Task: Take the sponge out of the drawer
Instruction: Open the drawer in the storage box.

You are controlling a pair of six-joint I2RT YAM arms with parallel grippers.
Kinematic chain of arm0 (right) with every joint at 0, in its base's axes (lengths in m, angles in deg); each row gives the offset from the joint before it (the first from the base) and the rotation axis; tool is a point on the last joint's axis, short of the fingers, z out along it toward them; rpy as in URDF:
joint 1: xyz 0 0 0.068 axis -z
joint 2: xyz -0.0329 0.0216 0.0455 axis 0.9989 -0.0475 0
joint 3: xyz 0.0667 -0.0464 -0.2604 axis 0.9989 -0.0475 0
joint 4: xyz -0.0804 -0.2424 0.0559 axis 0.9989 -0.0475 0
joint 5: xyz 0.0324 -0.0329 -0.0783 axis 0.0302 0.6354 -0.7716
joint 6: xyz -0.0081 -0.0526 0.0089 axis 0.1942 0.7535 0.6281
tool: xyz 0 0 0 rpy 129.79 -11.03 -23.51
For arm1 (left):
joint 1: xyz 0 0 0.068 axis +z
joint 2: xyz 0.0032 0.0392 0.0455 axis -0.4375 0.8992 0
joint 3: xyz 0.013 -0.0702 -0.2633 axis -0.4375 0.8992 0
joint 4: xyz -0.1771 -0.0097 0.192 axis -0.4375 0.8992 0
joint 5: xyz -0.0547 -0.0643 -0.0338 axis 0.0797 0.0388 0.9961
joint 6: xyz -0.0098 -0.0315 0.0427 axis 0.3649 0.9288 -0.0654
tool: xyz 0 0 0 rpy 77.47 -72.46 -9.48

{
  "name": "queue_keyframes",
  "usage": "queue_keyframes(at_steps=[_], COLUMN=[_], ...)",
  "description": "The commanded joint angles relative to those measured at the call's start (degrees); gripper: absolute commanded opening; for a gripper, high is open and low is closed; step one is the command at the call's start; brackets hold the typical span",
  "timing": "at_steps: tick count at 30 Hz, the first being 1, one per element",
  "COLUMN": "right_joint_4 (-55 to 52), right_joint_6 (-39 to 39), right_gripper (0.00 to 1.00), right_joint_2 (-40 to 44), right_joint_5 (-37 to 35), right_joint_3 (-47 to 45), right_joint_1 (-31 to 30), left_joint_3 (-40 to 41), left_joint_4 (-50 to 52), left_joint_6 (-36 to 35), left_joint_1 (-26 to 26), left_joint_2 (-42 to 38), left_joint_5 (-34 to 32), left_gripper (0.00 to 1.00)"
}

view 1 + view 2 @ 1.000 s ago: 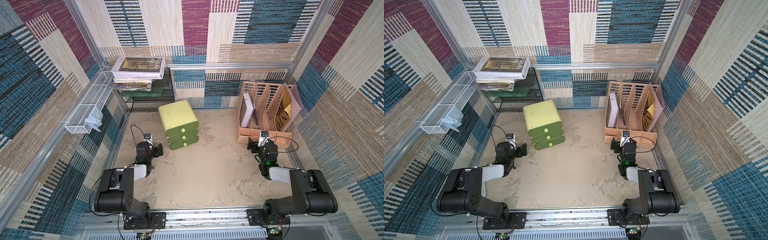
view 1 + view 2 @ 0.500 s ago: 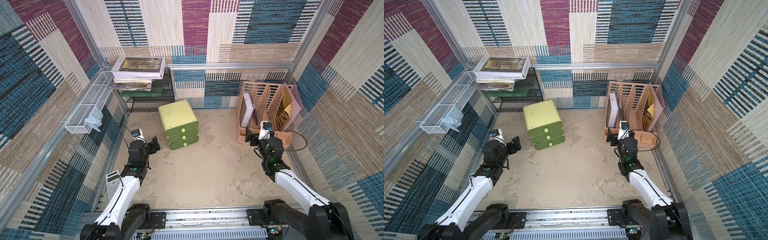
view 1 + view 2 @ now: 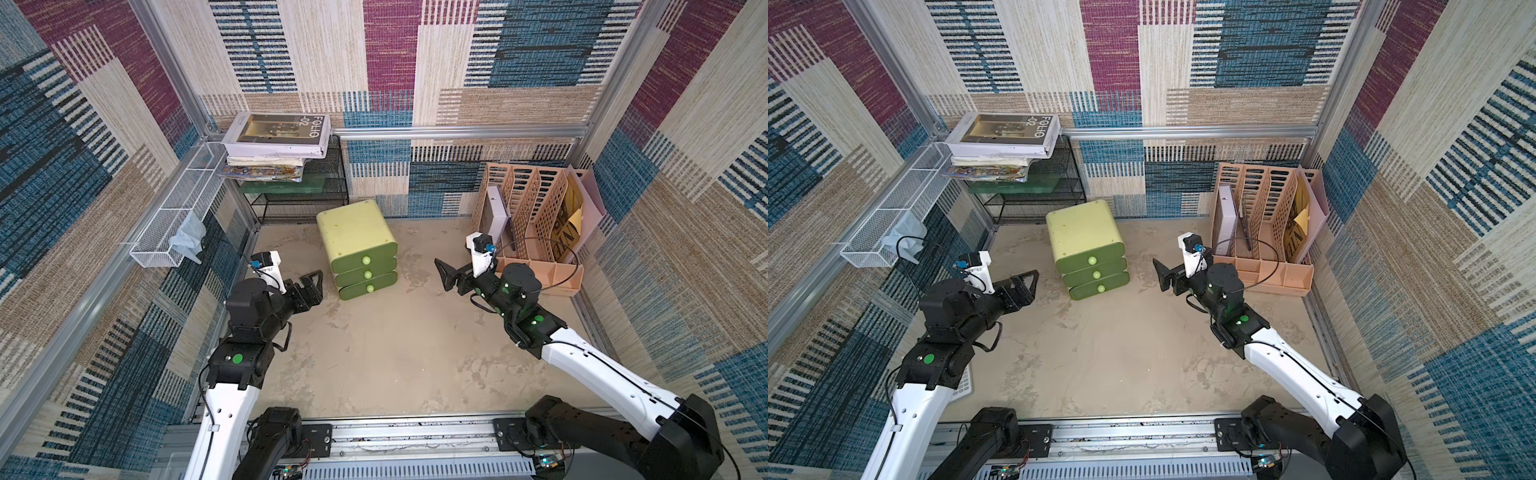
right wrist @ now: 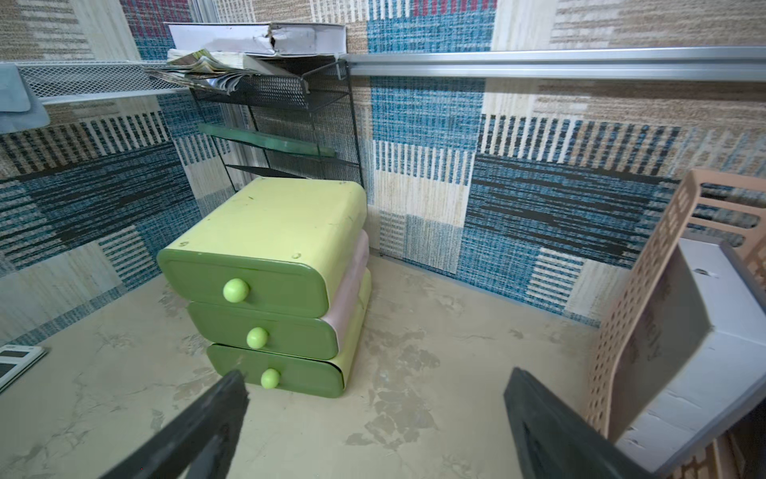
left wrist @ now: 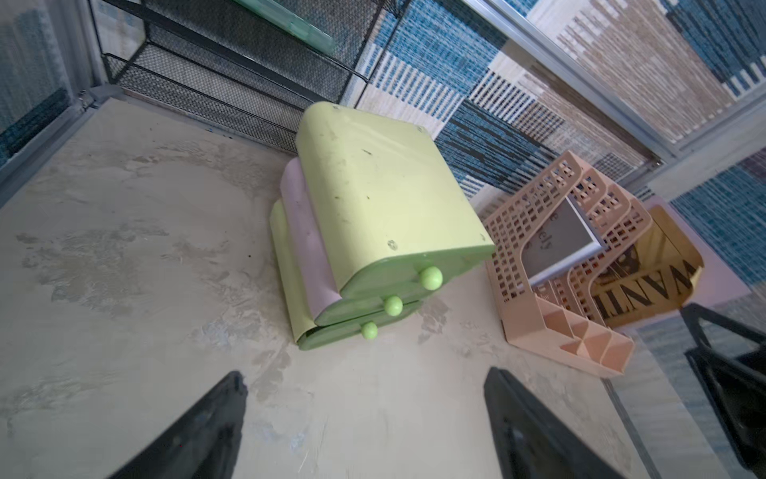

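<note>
The rounded light-green plastic three-drawer chest [image 3: 356, 241] stands on the beige counter [image 3: 395, 345] with all three knobbed drawers pushed in, so the sponge cannot be seen. The peach perforated plastic file organiser [image 3: 528, 199] holds a flat white box [image 3: 496, 210] and yellow-brown papers [image 3: 571, 216]; the white wire wall basket [image 3: 166, 224] holds a pale blue cloth [image 3: 187, 239]. The left pincer [image 3: 314, 286] and right pincer [image 3: 442, 274] hover either side of the chest, both spread wide and empty.

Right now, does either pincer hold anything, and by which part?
Nothing is held. The left pincer and the right pincer are both open and empty, clear of the drawer unit.
</note>
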Motion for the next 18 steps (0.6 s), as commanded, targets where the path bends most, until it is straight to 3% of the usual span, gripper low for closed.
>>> queue_keyframes(at_steps=[1, 10, 18], right_joint_4=[-1.1, -3.2, -5.2], right_joint_6=[-0.8, -1.8, -3.6], right_gripper=[0.98, 0.93, 0.88], right_joint_2=[-2.7, -16.1, -28.8], right_joint_5=[-1.7, -5.8, -9.0], right_joint_3=[2.7, 13.9, 23.6], right_joint_1=[-3.1, -11.4, -14.3], left_joint_3=[0.9, 4.0, 6.5], left_joint_4=[5.5, 6.4, 5.2], left_joint_6=[-7.1, -8.7, -9.3], left_joint_1=[0.0, 0.0, 0.0], left_joint_2=[-0.1, -2.3, -7.1], left_joint_5=[6.6, 4.5, 0.3], left_gripper=[0.93, 0.90, 0.90])
